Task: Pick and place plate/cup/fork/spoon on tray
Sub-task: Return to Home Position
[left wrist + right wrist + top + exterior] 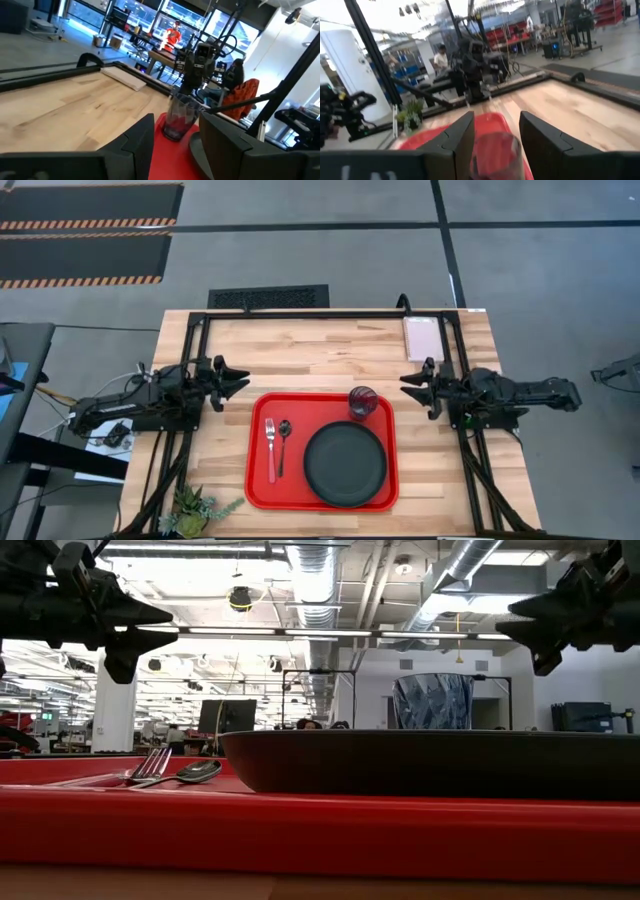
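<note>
Right fingers [545, 145]: nearest the lens in the right wrist view, spread apart with nothing between them; the gripper [408, 385] hovers above bare table just off the tray's far right corner.
Left fingers [132, 145]: also apart and empty; that gripper [243, 382] hangs off the tray's far left corner, pointing inward.
Cup [363, 402]: just ahead of the right fingers, upright in the tray's far right corner, close to the plate's rim.
Plate [345, 464]: farther out from the right fingers, flat on the tray's right half.
Spoon [283, 444]: out from the left fingers, lying beside the fork [270, 448] on the tray's left part, the two nearly parallel.
Tray [258, 480]: between the two arms, carrying all four items, so the task looks done.
Pad [421, 337]: beyond the right gripper, at the table's far edge.
Plant [195, 508]: well behind the left gripper, at the near edge.
Risk, cup: any forward or downward drift of the right fingers would likely tip this light tumbler, the closest thing.
Risk, cutlery: a low sweep of the left arm across the tray could scatter the fork and spoon.
</note>
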`<action>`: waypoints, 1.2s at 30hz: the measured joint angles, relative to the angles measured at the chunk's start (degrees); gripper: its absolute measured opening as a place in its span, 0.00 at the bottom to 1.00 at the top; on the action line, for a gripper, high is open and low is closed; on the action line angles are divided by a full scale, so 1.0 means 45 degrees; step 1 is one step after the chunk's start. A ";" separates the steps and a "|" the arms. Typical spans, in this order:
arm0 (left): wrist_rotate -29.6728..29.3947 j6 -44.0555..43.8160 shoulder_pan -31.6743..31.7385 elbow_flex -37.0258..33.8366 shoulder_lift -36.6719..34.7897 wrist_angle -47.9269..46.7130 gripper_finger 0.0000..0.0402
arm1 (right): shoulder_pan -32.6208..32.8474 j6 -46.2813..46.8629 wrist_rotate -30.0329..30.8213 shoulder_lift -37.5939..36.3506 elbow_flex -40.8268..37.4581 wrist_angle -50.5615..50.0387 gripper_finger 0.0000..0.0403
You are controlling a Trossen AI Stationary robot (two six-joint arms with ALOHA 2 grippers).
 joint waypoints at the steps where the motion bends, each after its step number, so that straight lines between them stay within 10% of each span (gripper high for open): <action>1: 0.0002 -0.0065 0.0000 -0.0005 0.0000 0.0000 0.36 | 0.0000 0.0000 -0.0002 0.0000 0.0000 -0.0219 0.45; 36: -0.0012 -0.0162 0.0000 -0.0039 0.0000 -0.0005 0.36 | 0.0000 0.0025 -0.0026 0.0005 0.0019 -0.1511 0.45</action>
